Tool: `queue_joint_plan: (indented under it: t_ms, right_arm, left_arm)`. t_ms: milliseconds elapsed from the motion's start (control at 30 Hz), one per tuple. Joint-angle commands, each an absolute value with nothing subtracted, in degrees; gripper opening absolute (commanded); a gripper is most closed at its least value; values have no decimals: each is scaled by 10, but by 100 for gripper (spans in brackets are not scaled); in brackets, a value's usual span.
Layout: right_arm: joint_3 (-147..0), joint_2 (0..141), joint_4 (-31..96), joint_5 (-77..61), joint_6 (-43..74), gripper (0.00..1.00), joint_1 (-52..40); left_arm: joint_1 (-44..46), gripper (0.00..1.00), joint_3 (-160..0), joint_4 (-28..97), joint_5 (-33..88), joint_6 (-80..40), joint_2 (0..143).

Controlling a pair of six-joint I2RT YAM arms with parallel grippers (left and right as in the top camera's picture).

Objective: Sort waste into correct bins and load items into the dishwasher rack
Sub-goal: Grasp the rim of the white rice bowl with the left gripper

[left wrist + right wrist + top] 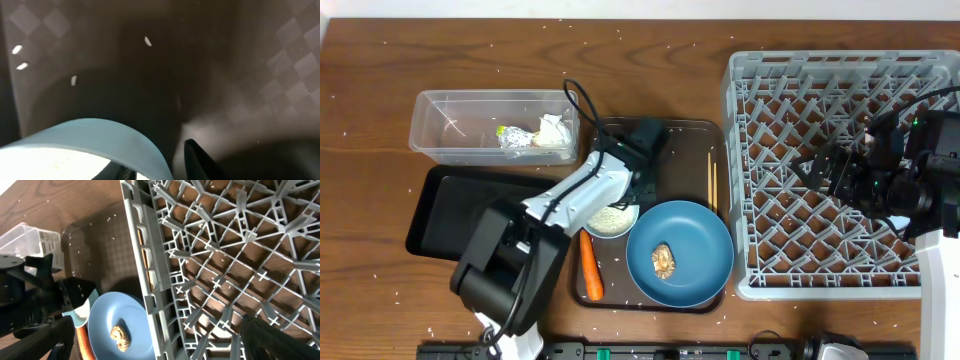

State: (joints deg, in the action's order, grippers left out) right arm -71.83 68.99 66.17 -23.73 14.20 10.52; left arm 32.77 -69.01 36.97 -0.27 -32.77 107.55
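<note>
A pale bowl (pixel 610 220) holding white rice sits on the dark brown serving tray (pixel 665 130). My left gripper (pixel 624 197) is open and straddles the bowl's light-blue rim (pixel 100 132), one finger inside and one outside with a small gap. The carrot (pixel 590 265) lies beside the blue plate (pixel 695 240), which carries the brown lump (pixel 664 261). The chopsticks (pixel 712 180) lie by the grey rack (pixel 840 70). My right gripper (pixel 825 170) is open and empty above the rack (pixel 225 255). The clear tub (pixel 450 125) holds the napkin (pixel 553 130) and wrapper (pixel 513 135). No cups are in view.
The shallow black tray (pixel 460 205) lies in front of the clear tub, left of the serving tray. Rice grains are scattered over the wooden table. The right wrist view also shows the plate (pixel 107 315) and lump (pixel 120 336) left of the rack wall.
</note>
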Motion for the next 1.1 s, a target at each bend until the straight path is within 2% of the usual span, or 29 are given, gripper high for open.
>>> queue_joint_plan:
  t_ms: [0, 133, 333, 367, 433, 667, 1067]
  right_arm:
    - [-721, 691, 662, -238, 132, 99, 100]
    - [-721, 691, 662, -238, 132, 99, 100]
    - [-721, 691, 663, -238, 132, 99, 100]
    - [-721, 691, 663, -238, 132, 99, 100]
    - [-721, 691, 662, -238, 132, 99, 100]
    - [-721, 691, 656, -238, 132, 99, 100]
    - [-721, 691, 661, -237, 132, 99, 100]
  left_arm:
    - [333, 24, -687, 357, -27, -328, 1077]
    - [332, 20, -687, 314, -41, -274, 1077]
    - [333, 21, -689, 306, -58, -235, 1076]
    - [333, 22, -693, 313, -56, -235, 1076]
    - [333, 31, -705, 339, -52, -236, 1070]
    - [336, 44, -721, 391, -51, -236, 1008]
    - [319, 50, -717, 474, -99, -247, 950]
